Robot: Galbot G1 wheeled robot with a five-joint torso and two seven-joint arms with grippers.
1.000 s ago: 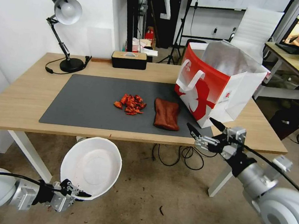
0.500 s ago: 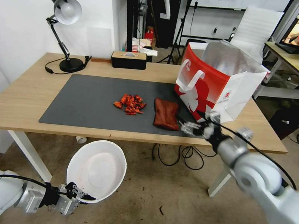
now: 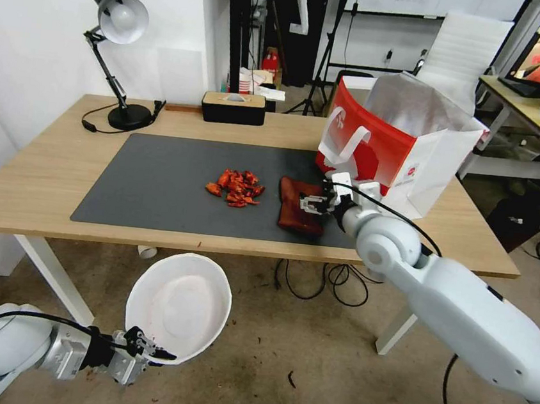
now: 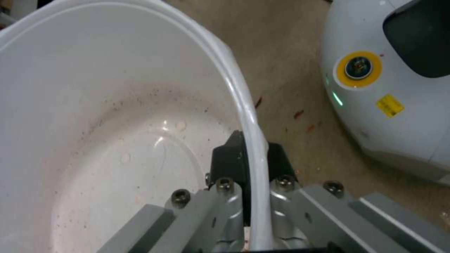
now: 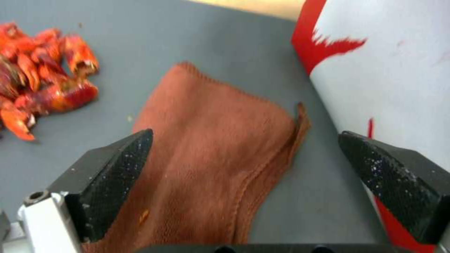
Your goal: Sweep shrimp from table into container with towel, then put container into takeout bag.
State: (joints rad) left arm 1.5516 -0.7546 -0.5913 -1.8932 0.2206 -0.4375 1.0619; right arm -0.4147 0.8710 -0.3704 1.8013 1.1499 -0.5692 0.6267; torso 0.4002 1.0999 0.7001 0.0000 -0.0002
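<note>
Red towel point(image 3: 300, 206) under spread right claw point(image 3: 313, 204), left claw point(image 3: 151, 351) pinching container point(image 3: 179, 305) rim

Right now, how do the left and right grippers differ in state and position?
The left gripper is shut on the container rim, held low below the table edge; the right gripper is open and empty, over the towel on the table. Both carry dark fingers.

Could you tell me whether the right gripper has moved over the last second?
Yes. The right gripper has come from beyond the table's near edge inward, now open over the towel.
</note>
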